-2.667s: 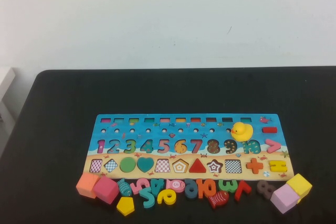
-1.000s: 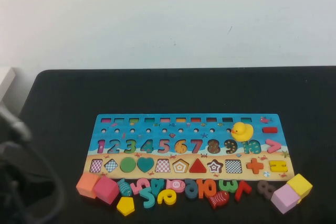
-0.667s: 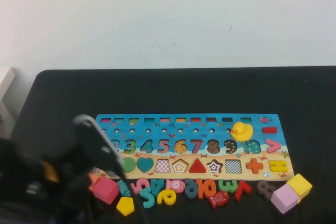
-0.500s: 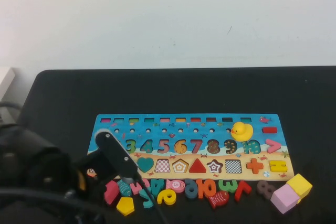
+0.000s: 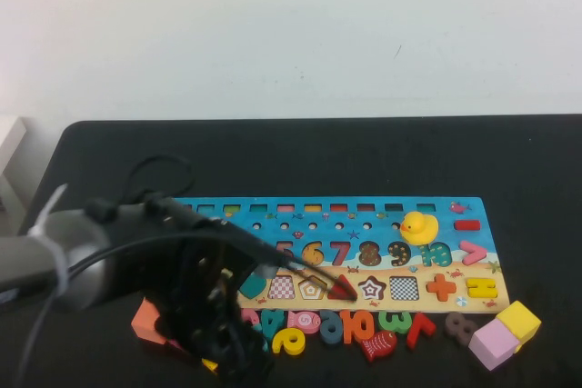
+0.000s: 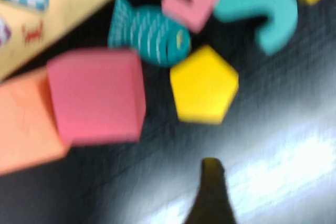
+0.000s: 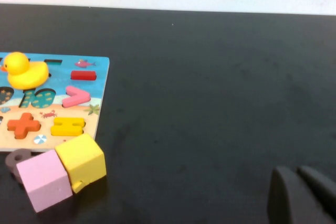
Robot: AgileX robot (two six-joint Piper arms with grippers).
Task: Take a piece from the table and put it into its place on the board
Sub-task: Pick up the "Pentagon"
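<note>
The piece (image 6: 203, 84), a flat solid-yellow pentagon, lies on the black table (image 5: 364, 156) just beside the board's (image 5: 436, 208) near edge. Its place (image 5: 312, 287), a pentagon recess with nested brown-and-white outlines, is unfilled.

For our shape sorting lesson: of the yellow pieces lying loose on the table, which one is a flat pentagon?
The yellow pentagon, lying flat beside the teal fish and pink cube, under the left claw. The yellow cube by the lilac one is chunky and square.
</note>
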